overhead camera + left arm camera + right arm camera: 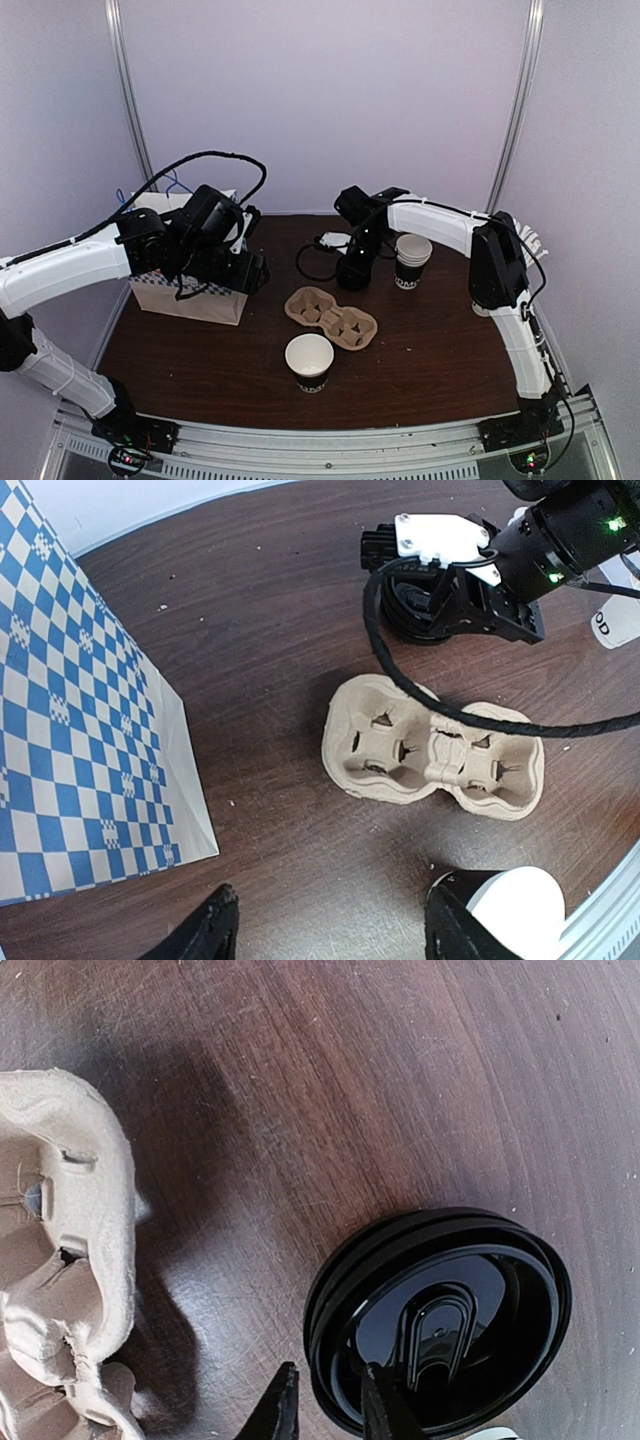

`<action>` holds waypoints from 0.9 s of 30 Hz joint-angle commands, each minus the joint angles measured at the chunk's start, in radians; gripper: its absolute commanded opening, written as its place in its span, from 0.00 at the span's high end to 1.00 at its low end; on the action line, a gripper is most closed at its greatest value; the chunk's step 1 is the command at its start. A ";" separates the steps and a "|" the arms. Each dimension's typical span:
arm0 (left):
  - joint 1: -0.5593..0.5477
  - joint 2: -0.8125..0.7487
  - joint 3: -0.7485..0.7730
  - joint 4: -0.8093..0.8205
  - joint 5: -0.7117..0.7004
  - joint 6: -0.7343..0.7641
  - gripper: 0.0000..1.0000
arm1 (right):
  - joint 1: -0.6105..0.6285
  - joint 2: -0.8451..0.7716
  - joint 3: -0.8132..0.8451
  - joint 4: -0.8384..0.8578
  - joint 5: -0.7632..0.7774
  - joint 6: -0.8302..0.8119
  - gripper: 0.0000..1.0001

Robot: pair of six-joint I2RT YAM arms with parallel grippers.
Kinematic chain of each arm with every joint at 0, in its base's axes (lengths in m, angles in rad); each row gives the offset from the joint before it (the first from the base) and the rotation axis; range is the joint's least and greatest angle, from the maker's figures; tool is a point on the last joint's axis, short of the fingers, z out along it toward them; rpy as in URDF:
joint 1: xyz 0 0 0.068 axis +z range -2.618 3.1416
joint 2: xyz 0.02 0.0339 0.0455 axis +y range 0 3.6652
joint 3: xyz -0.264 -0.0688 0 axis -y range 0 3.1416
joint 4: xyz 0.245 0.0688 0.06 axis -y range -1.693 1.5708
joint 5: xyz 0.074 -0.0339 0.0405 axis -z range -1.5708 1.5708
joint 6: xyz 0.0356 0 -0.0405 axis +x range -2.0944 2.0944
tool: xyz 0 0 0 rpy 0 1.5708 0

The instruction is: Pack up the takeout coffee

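Note:
The takeout coffee cup (309, 362) stands lidless near the front of the table, black outside and white inside; its rim shows by my left gripper's right finger in the left wrist view (510, 915). My left gripper (325, 930) hangs open over bare table with nothing between its fingers, next to the bag (185, 290). A round black lid (440, 1315) lies at the back on what looks like a stack of lids. My right gripper (330, 1405) has closed narrow astride the lid's near rim, one finger inside and one outside. From above, that gripper (355, 268) hides the lid.
A brown pulp cup carrier (332, 318) lies mid-table between cup and lid (435, 755). The blue-and-white checked paper bag (80, 730) stands at the left. A stack of lidless cups (412, 260) stands right of the right gripper. A cable (400, 680) loops over the table.

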 commanded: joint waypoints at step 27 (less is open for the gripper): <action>0.005 0.007 -0.011 0.044 0.014 0.002 0.35 | 0.004 0.007 0.071 -0.064 -0.025 0.010 0.89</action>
